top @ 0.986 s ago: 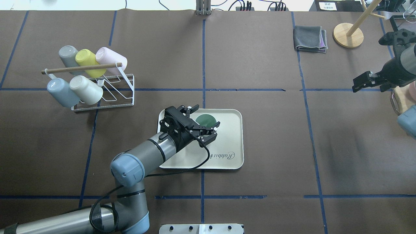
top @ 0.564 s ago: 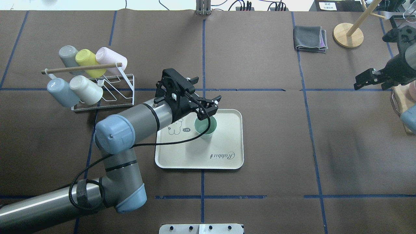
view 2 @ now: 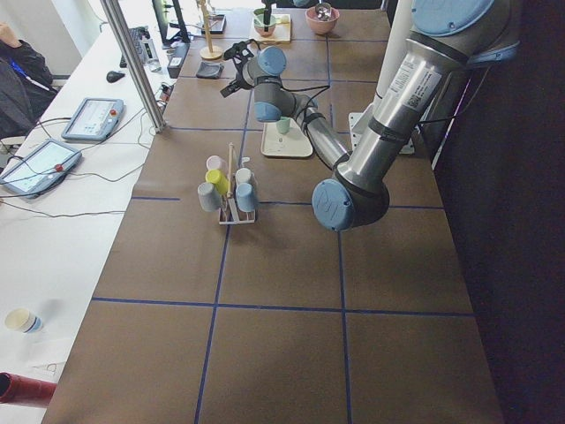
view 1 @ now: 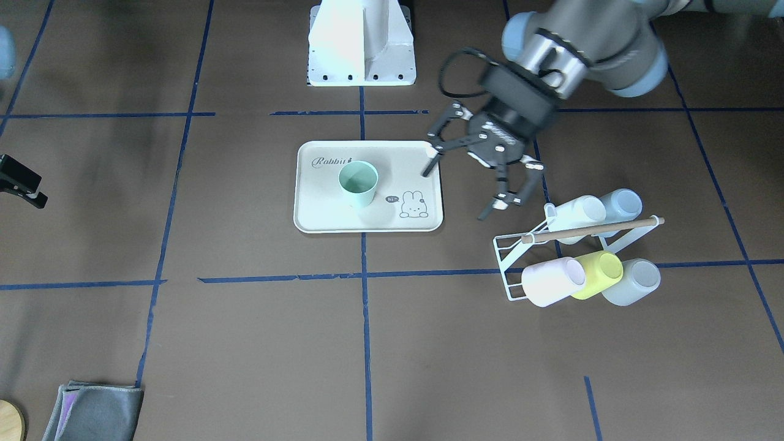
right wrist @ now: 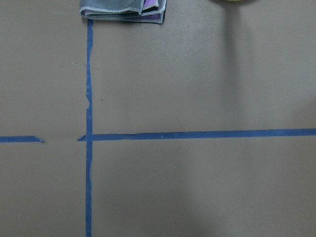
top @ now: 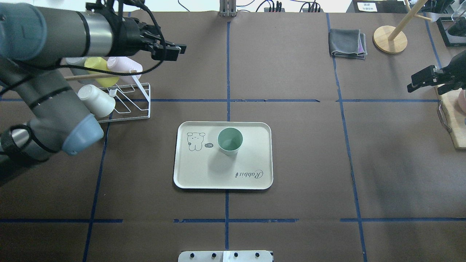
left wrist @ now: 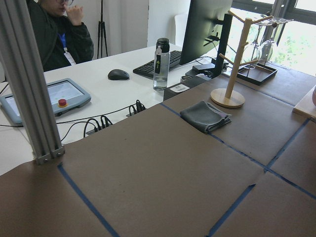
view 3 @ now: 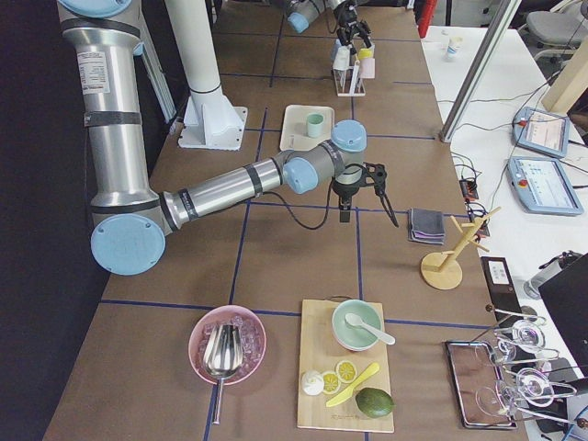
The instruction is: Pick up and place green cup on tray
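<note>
Left end effector [view 1: 468,184] spread wide and empty, hovering near the white wire cup rack [view 1: 527,237], well apart from the load. Pale mint-green plastic cup [top: 229,141] stands upright, mouth up, on the cream rectangular tray [top: 256,153] beside its bunny drawing. Placement judged complete, hence the empty end effector.

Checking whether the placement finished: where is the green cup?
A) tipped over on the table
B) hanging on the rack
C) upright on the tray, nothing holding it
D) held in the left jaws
C: the green cup stands upright on the tray, while the left gripper is open off to the side, near the rack.
</note>
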Available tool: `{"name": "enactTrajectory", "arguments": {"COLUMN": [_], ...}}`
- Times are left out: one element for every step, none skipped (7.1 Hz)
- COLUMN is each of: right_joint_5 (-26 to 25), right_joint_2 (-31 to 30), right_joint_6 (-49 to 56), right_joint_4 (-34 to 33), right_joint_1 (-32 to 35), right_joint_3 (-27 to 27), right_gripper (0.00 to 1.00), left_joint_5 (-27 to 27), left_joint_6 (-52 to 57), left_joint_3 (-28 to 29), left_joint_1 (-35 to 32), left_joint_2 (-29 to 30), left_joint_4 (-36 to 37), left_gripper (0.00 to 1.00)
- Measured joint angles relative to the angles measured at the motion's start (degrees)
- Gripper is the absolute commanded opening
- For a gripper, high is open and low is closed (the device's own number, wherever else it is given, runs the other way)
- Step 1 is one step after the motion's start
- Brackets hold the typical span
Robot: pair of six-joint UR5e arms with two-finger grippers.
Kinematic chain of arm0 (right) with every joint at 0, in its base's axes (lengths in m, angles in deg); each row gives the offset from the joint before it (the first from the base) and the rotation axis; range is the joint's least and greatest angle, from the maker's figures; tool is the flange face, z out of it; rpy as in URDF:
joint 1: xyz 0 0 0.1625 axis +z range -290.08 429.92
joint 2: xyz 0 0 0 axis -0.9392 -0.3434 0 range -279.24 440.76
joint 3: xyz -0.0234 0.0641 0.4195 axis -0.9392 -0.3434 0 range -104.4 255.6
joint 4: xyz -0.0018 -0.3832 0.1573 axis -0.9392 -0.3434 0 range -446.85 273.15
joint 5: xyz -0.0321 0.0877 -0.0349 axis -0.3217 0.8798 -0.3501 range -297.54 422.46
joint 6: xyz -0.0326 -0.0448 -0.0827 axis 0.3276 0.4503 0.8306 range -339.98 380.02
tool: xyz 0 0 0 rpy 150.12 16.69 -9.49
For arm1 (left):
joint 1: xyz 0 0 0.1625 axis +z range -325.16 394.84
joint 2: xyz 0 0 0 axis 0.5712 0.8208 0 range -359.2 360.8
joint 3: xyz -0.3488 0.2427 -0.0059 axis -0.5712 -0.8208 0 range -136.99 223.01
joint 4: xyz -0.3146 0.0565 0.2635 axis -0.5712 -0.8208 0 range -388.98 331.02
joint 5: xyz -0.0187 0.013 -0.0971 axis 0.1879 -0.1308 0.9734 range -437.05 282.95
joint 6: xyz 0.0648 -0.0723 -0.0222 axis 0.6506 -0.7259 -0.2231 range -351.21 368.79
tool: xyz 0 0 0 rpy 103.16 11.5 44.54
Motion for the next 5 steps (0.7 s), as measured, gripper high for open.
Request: {"name": "enactTrajectory", "arguments": {"right_joint_5": [0.15, 0.19, 0.28, 0.49, 0.73], "right_joint_2": [0.19, 0.32, 0.43, 0.45, 0.40], "right_joint_6": [0.01, 0.02, 0.02, 0.02, 0.02], "right_joint_4": [-0.01, 0.01, 0.02, 0.03, 0.03], "right_joint_1": [0.28, 0.44, 0.72, 1.13, 1.58], "right_joint_3": [-0.07, -0.12, -0.09, -0.05, -0.06], "right_gripper": [1.00, 1.00, 1.00, 1.00, 1.00], "left_joint_5": [11.60, 22.45, 29.29, 32.06, 32.79], "left_joint_6": [1.00, 4.60, 9.78, 14.23, 19.89], "left_joint_3": [0.66, 2.66, 5.58, 8.88, 12.45], "left_joint_1": [-9.52, -18.90, -26.28, -31.01, -34.45], "left_joint_2": [-1.02, -2.79, -5.58, -7.85, -9.73], "left_joint_4": [5.52, 9.30, 11.45, 13.54, 16.09], "left_gripper": [0.99, 0.99, 0.99, 0.99, 1.00]}}
